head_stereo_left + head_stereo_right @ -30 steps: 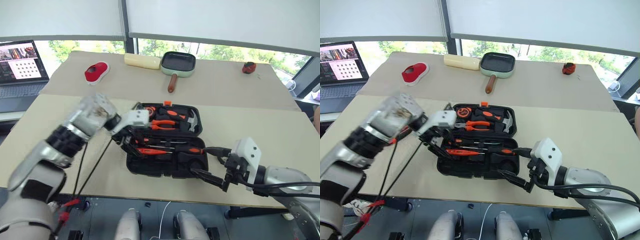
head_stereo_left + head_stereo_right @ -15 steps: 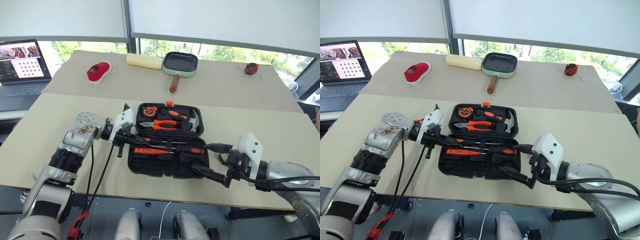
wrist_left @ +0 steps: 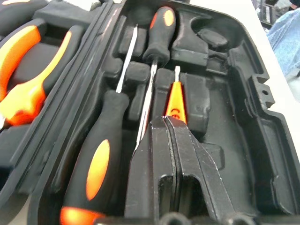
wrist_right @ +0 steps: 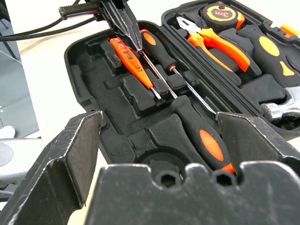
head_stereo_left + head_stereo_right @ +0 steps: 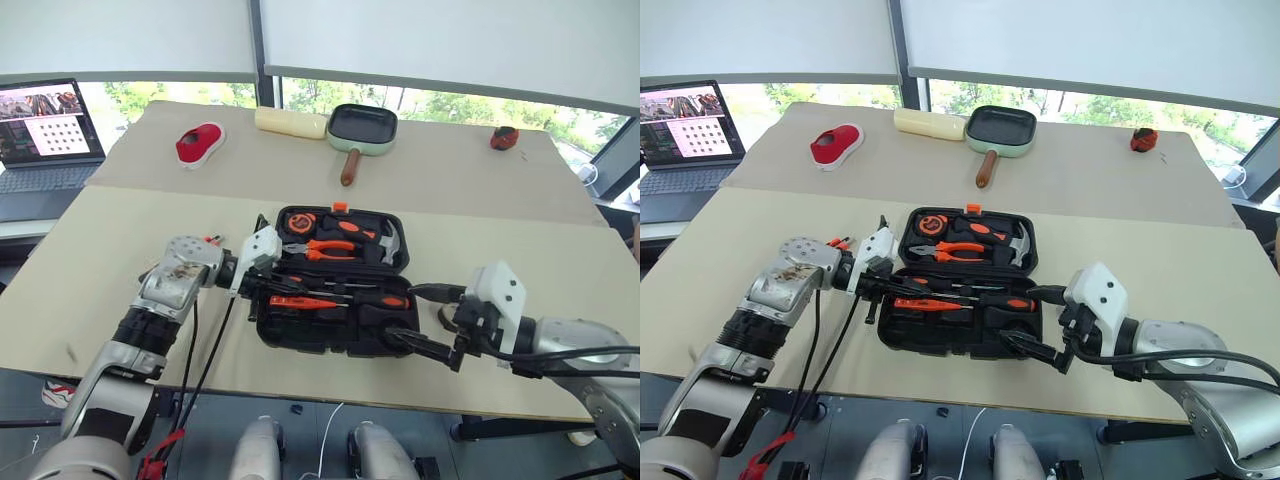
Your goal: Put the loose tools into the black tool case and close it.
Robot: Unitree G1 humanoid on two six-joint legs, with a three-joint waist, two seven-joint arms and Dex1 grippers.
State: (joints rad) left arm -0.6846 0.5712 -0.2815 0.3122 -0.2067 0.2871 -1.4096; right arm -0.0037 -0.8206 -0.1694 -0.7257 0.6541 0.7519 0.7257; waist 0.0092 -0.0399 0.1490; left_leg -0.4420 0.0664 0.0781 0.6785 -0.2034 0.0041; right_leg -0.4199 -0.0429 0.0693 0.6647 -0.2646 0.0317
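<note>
The black tool case [image 5: 268, 330] lies open on the table. Two long screwdrivers [image 3: 96, 168] [image 4: 199, 136] with orange-black handles rest in the recesses of its near half. The slim orange screwdriver [image 3: 174, 99] lies beside them. My left gripper [image 5: 276, 288] is shut and low over the left end of that half. Its tips [image 4: 133, 41] sit on the orange screwdriver and a screwdriver shaft, with nothing gripped between them. My right gripper [image 5: 418, 320] stands open at the case's near right corner, holding nothing.
Orange-handled pliers [image 5: 325, 250], a tape measure [image 5: 300, 220] and a hammer [image 5: 390, 243] fill the far half. At the table's back are a green-rimmed pan [image 5: 362, 125], a cream roll [image 5: 290, 121] and a red object [image 5: 197, 143]. A laptop [image 5: 40, 135] stands far left.
My left arm came down from a raised pose. Its gripper closed and sank to the case's left end. The right gripper kept still and open.
</note>
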